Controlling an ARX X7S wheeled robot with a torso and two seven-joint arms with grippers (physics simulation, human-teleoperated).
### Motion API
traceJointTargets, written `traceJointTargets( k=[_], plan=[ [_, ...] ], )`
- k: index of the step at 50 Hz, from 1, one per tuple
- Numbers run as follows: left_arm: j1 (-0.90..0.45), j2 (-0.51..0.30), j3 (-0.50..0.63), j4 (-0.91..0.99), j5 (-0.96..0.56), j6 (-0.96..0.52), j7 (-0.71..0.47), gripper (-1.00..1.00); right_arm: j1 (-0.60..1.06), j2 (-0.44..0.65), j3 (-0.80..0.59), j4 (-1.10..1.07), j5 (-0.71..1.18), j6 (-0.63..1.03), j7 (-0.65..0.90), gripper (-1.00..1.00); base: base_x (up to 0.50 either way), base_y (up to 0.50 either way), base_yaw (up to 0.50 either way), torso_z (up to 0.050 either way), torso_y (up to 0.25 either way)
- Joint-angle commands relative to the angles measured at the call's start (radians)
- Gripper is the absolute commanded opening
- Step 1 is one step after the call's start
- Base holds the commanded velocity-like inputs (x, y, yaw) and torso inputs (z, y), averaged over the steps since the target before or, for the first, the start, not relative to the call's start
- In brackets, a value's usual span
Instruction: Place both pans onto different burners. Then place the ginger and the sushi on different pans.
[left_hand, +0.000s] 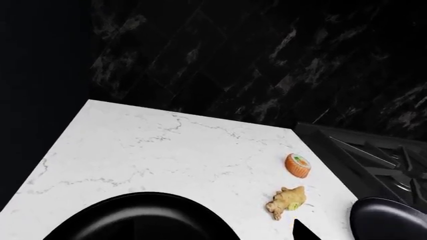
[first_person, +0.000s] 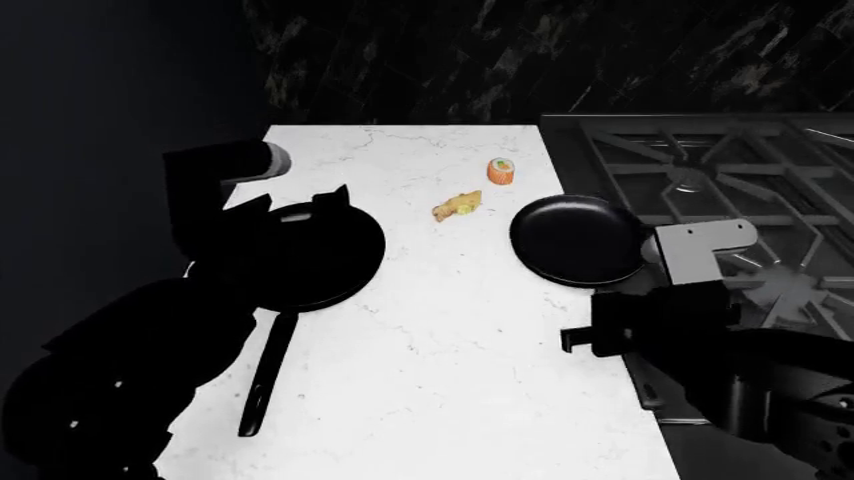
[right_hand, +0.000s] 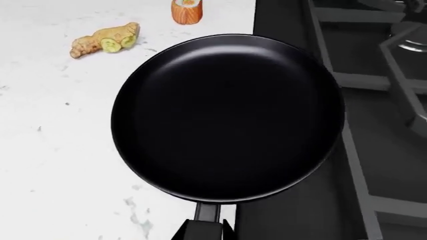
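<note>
One black pan (first_person: 287, 262) lies on the white counter (first_person: 441, 380), its long handle (first_person: 264, 375) pointing toward me. My left gripper (first_person: 316, 200) hangs open over that pan's far rim; one fingertip (left_hand: 303, 232) shows beside the pan (left_hand: 140, 220). My right gripper (right_hand: 205, 231) is shut on the handle of the other pan (right_hand: 227, 117), which straddles the counter's edge and the stove (first_person: 694, 160). The ginger (first_person: 457, 207) and the orange sushi (first_person: 501, 171) sit on the counter between the pans, also seen as the ginger (right_hand: 107, 40) and the sushi (right_hand: 187, 11).
Cast-iron grates cover the burners (first_person: 687, 178) to the right of the held pan. A black marble wall (first_person: 534, 60) backs the counter and stove. Darkness lies beyond the counter's left edge.
</note>
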Motion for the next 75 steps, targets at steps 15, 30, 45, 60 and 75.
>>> traceJointTargets(
  k=[15,30,45,60,75],
  plan=[
    [-0.002,-0.010,-0.001,-0.001,-0.019,0.006,-0.014,1.00,0.031,-0.004,0.090,-0.122,0.090,-0.052,0.047,-1.00,0.00,0.00,0.00,0.000,0.001],
    [-0.045,-0.014,-0.047,0.106,-0.126,-0.124,-0.075,1.00,0.053,0.023,0.089,-0.217,0.112,-0.028,0.096,-1.00,0.00,0.00,0.00,0.000,0.001],
    [-0.165,-0.088,-0.179,0.261,-0.707,-0.477,-0.524,1.00,0.040,0.030,0.091,-0.232,0.106,-0.054,0.079,-1.00,0.00,0.00,0.00,0.000,0.001],
    [-0.075,-0.231,-0.065,0.164,-1.034,-0.411,-0.854,1.00,0.069,0.035,0.084,-0.229,0.109,-0.055,0.074,-1.00,0.00,0.00,0.00,0.001,0.001],
    [0.017,-0.262,-0.033,0.145,-1.047,-0.369,-0.870,1.00,0.062,0.043,0.085,-0.239,0.112,-0.066,0.074,-1.00,0.00,0.00,0.00,0.000,0.001]
  ],
)
